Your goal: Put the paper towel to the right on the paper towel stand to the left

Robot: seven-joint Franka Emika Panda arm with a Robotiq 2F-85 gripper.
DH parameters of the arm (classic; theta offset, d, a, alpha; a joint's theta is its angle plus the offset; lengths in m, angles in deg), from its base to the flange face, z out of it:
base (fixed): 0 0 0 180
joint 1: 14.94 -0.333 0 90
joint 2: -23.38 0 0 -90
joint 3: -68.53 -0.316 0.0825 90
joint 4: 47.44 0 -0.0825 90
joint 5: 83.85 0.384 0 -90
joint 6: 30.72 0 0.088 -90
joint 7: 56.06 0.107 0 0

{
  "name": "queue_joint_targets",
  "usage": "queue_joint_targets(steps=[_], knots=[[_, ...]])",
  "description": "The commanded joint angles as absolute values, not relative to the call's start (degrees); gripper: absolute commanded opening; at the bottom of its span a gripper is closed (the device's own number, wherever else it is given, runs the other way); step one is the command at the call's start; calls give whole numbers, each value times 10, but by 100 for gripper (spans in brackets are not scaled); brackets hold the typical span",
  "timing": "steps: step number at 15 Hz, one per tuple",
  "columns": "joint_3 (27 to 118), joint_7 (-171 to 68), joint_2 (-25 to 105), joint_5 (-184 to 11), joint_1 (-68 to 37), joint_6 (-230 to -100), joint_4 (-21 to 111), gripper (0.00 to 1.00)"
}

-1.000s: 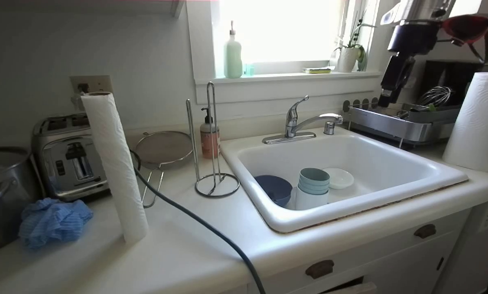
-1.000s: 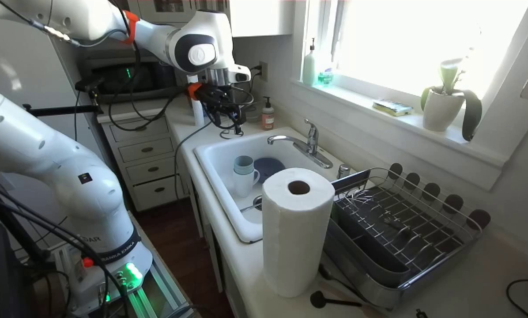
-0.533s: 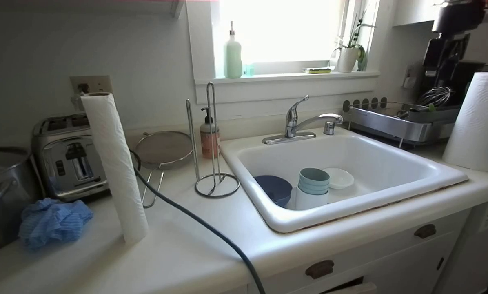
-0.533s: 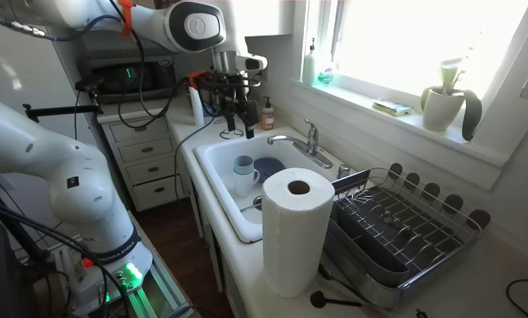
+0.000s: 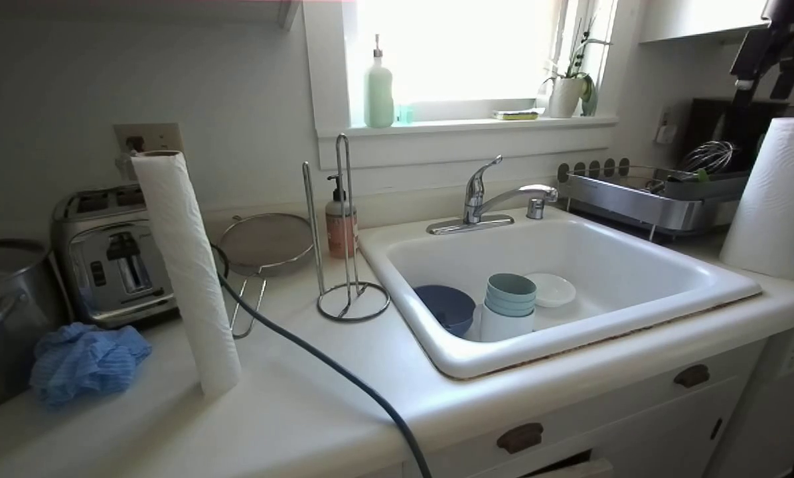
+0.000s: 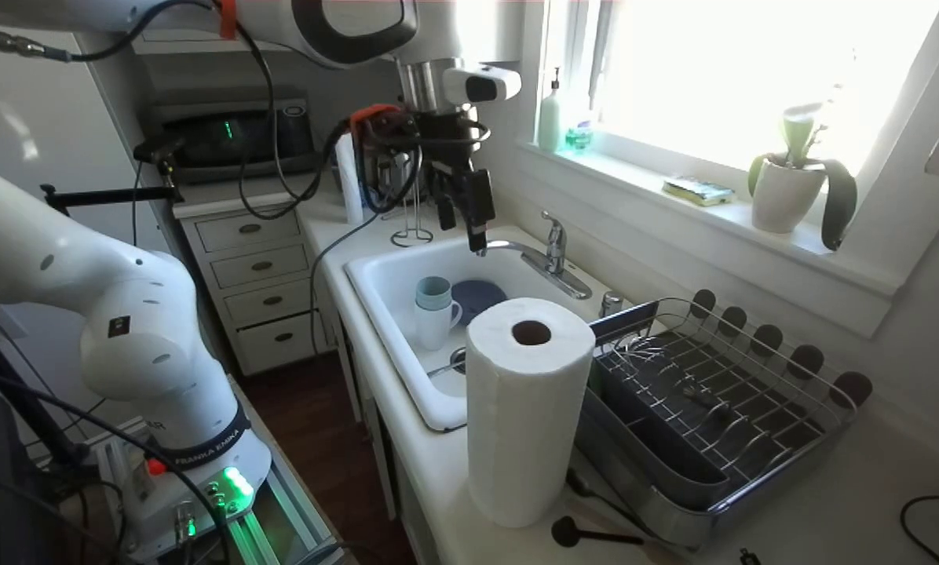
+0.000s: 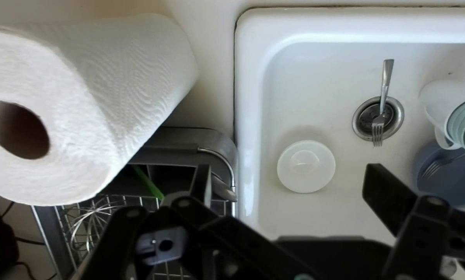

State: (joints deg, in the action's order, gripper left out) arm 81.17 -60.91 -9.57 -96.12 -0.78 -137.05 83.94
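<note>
Hovering high above one end of the sink (image 7: 248,97), the gripper (image 7: 289,182) is holding its fingers (image 7: 388,198) wide apart, gripping nothing; the paper towel (image 6: 526,420) is standing upright on the counter (image 5: 291,398), just beside that same end; the dish rack (image 5: 626,199) is sitting near that end too; the paper towel stand (image 5: 344,226) is rising just beside the sink's opposite end; a slim roll (image 5: 188,275) is standing farther out from that opposite end.

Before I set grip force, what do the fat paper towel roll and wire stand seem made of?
Fat roll: matte white paper, by its rippled texture; brown core, likely cardboard. Wire stand: glossy metal, perhaps chromed steel, by its silvery glints.
</note>
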Motion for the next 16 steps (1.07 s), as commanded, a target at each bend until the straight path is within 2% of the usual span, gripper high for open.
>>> queue_joint_targets(steps=[1,16], knots=[[836,-617,-74,-970,5,-1365,811,100],[922,-697,-19,-974,44,-1374,774,100]])
